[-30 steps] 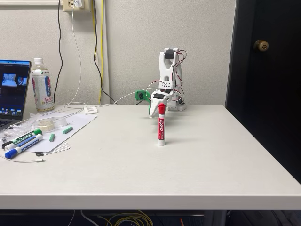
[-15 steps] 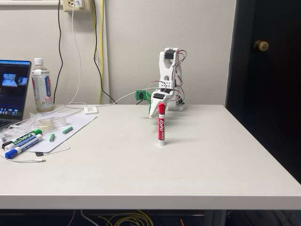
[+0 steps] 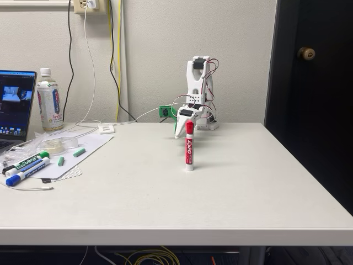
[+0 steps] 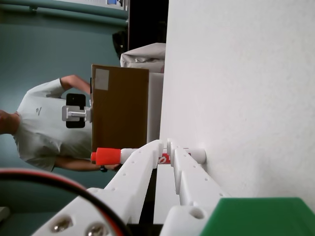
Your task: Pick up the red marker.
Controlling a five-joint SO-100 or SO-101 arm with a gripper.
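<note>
The red marker (image 3: 189, 147) stands upright on its end near the middle of the white table (image 3: 220, 187), red cap on top. Just behind it, toward the far edge, the white arm (image 3: 197, 91) is folded down, with its gripper (image 3: 181, 131) pointing at the table close to the wall. In the fixed view the marker partly overlaps the gripper, but it stands nearer than the arm and apart from it.

The wrist view lies on its side. There the two white fingers (image 4: 142, 164) reach toward the marker (image 4: 110, 156) with their tips almost touching, only a thin gap between them and nothing pinched. The marker shows beyond the tips, its red cap sticking out to the left of the picture.

At the far left of the table sit a laptop (image 3: 15, 107), a drink bottle (image 3: 49, 100), and a green-capped marker (image 3: 27, 162) beside a blue-capped marker (image 3: 25, 171) lying on a sheet of paper (image 3: 74, 154). In the wrist view a person (image 4: 42, 125) stands beyond a brown cardboard box (image 4: 119, 109).
</note>
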